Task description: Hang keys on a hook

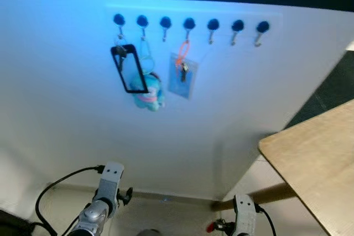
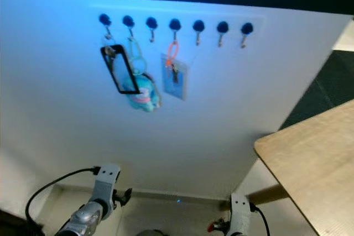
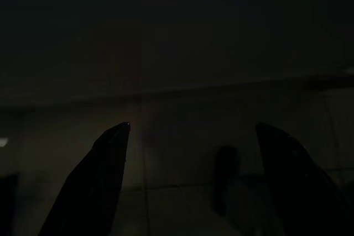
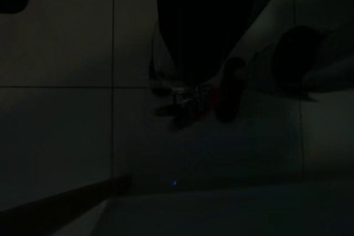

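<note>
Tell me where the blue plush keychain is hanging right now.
The blue plush keychain hangs on the white wall from the second hook from the left, just right of the black-framed tag.

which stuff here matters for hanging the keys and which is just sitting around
For the job:
- keys, hanging from the right end effector
- row of hooks; free hook

Just there:
- black tag
- blue plush
- card on orange loop
- wooden table
</note>
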Motion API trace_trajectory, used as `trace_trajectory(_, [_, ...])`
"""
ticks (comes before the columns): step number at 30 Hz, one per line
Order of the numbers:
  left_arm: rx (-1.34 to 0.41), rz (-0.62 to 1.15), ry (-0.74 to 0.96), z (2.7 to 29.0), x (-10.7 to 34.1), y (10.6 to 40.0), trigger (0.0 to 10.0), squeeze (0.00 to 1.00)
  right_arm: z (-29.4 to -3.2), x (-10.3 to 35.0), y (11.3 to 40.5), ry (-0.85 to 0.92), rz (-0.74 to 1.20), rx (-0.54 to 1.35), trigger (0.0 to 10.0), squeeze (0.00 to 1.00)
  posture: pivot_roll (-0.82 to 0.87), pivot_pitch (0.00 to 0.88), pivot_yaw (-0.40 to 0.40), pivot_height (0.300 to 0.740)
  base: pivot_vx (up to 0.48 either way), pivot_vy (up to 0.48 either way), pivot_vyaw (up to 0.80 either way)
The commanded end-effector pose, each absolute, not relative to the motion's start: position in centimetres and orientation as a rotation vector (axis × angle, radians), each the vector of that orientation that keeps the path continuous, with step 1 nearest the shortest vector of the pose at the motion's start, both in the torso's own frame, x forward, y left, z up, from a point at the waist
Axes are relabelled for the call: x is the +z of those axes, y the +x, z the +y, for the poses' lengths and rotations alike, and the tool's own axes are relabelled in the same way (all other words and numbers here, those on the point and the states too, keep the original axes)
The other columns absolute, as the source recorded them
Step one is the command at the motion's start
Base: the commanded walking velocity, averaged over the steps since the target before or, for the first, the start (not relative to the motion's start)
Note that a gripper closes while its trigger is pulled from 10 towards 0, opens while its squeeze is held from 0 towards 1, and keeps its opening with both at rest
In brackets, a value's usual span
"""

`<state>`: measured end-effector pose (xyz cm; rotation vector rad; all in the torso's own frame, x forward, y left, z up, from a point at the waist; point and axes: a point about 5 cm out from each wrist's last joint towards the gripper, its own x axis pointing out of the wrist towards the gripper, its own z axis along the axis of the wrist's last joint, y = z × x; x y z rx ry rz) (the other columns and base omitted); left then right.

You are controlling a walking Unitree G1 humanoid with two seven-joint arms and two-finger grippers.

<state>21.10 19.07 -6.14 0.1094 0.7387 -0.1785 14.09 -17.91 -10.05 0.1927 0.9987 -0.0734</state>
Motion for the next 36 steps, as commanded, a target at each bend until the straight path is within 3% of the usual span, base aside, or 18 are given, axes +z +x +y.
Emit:
trace_trajectory(1, [-0.186,0.748,0.107,19.02,-6.21,21.03,10.0,0.00,-17.87,-9.97,14.32,0.190,0.996,-0.071,10.0,0.00,0.10,0.035,-0.027,0.740,0.000,0.000,0.79])
trace_trajectory(11, [-0.192,0.745,0.115,19.05,-6.15,21.09,10.0,0.00,-17.69,-9.95,14.42,0.196,0.990,-0.073,10.0,0.00,0.10,0.033,-0.023,0.740,0.000,0.000,0.79])
trace_trajectory(20, [-0.208,0.729,0.098,18.74,-5.95,21.38,10.0,0.00,-17.87,-9.95,14.34,0.233,0.981,-0.111,10.0,0.00,0.10,0.035,-0.021,0.740,0.000,0.057,0.00])
trace_trajectory(36, [-0.224,0.727,0.093,18.62,-5.87,21.51,10.0,0.00,-17.83,-10.00,14.20,0.240,0.983,-0.116,10.0,0.00,0.10,0.034,-0.017,0.740,0.000,0.384,0.00])
